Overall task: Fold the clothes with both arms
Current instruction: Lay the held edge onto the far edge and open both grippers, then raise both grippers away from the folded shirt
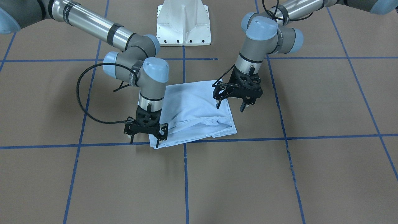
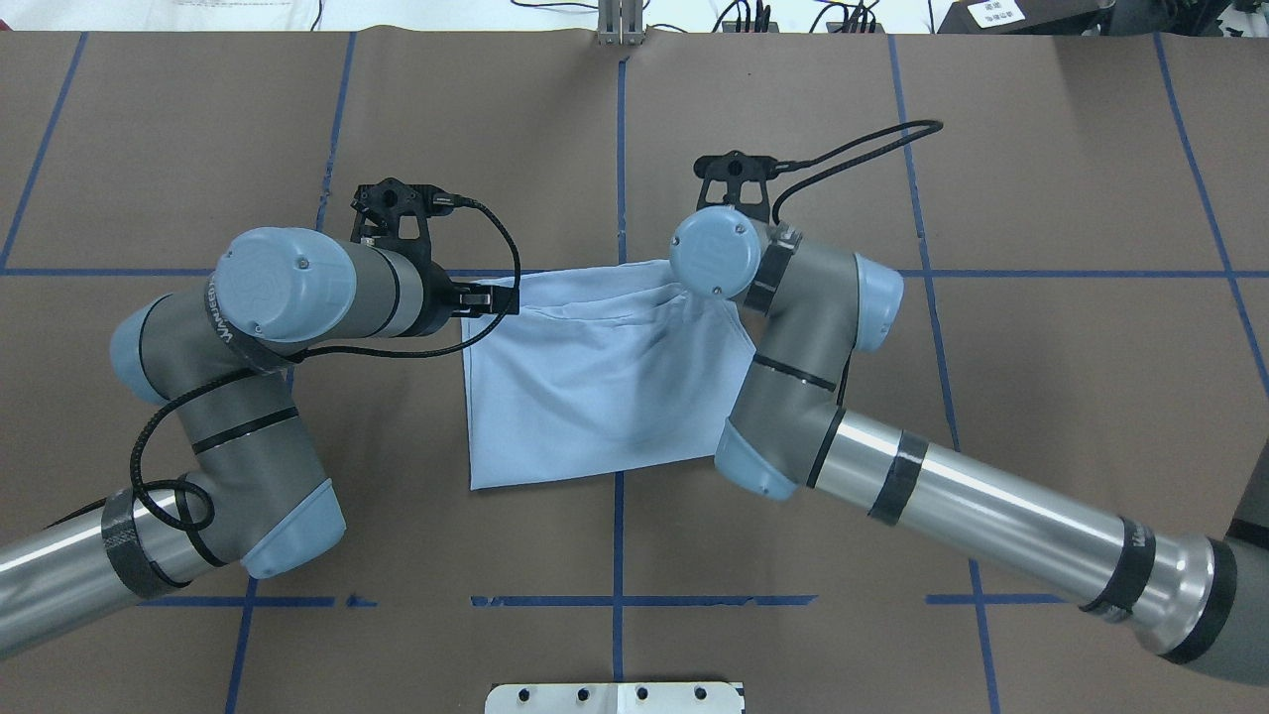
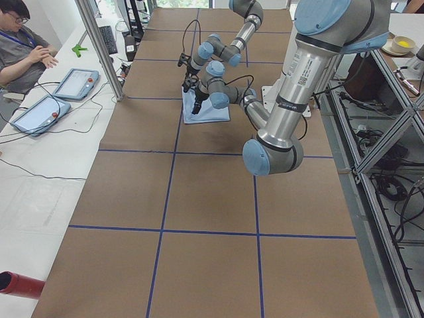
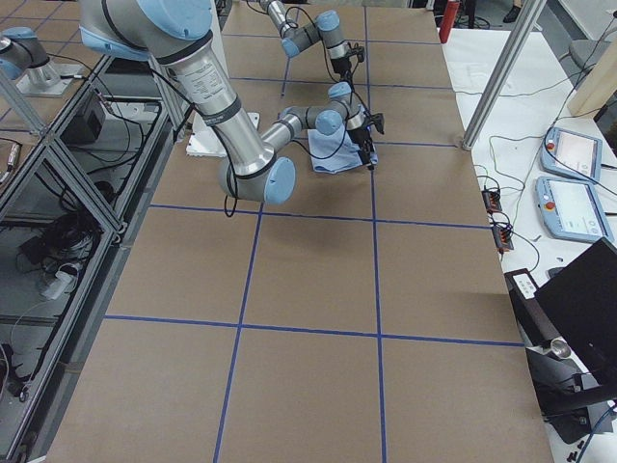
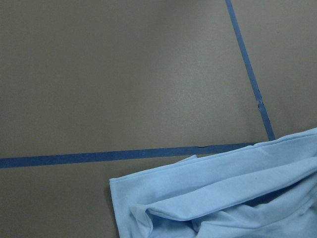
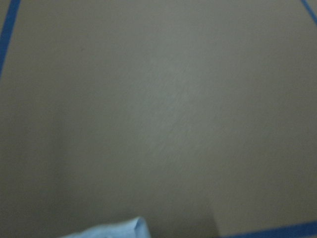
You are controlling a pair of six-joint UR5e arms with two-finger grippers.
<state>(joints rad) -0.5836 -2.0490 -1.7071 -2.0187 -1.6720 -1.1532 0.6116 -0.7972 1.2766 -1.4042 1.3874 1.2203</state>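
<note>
Centrally on the table (image 1: 311, 171) lay one folded blue T-shirt (image 1: 192, 112). Over its edge hung the left claw (image 1: 231, 106), spread; at its corner, the right claw (image 1: 144, 143), spread.

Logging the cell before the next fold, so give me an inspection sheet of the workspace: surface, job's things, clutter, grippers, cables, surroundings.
Surface: brown table cover with blue tape grid.
Job's things: light blue shirt folded to a rough square, rumpled along one edge.
Clutter: nothing seen.
Grippers: left gripper open above the shirt's edge; right gripper open at its corner.
Cables: black cable loops off the right wrist, clear of the shirt.
Surroundings: white base; person seated at side bench with tablets.
</note>
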